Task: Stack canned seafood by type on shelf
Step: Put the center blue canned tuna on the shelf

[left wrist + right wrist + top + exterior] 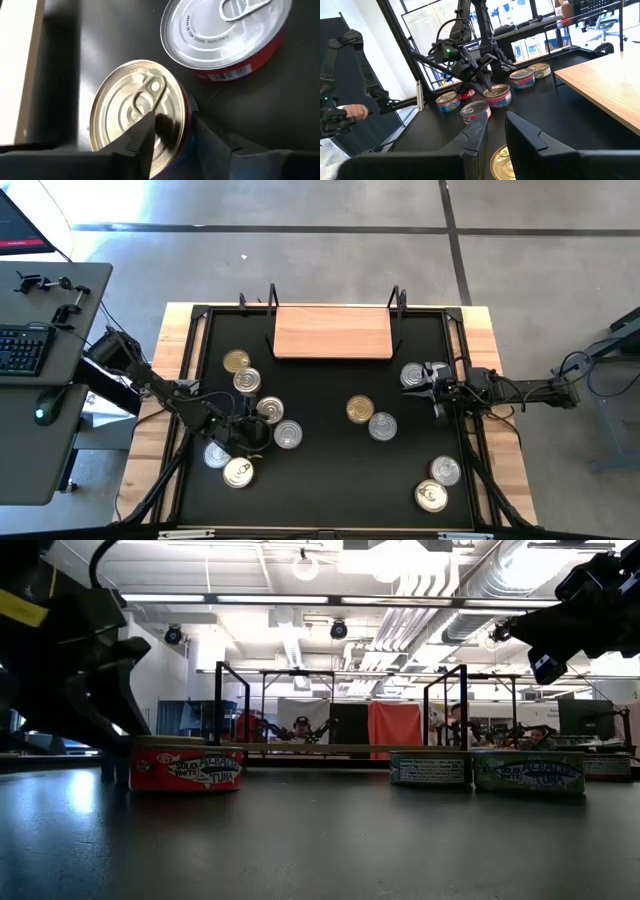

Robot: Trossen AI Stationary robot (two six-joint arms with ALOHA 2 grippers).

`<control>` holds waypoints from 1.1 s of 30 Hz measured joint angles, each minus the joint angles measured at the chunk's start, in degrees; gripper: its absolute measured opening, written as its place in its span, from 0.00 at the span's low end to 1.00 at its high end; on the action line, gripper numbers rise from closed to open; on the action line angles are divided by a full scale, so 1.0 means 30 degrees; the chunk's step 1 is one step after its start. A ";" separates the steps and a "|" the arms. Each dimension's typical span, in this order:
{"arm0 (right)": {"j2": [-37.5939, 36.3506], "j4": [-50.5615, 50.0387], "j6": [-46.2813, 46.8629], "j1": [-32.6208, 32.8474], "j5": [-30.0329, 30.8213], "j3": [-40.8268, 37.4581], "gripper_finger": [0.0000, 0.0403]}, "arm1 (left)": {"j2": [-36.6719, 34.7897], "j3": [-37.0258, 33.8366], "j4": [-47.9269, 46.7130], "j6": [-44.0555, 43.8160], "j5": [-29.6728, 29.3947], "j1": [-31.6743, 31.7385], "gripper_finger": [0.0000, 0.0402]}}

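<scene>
Several round flat tins lie lid-up on the black mat. The shelf, a light-wood board on a black wire frame, stands at the far edge. My left gripper is open and slants down over a red-walled tin left of the mat's middle. One finger is over the lid by the pull tab, the other outside the wall. A second red-walled tin lies just beyond. My right gripper hovers level at the right, its fingers a little apart around nothing, beside a silver tin. My left gripper straddles the tin's rim, coming slanting down from the table's left, but I cannot tell whether either finger touches the tin. The tin sits flat on the mat.
Two tins lie farther back on the left, and two more near the front. A gold tin and a silver one sit mid-mat. Two tins lie front right. A desk with a keyboard stands left.
</scene>
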 joint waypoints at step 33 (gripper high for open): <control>0.0000 -0.0002 0.0000 0.0000 0.0000 -0.0001 0.14 | 0.0789 0.3273 0.0496 0.6448 -0.0365 0.2178 0.00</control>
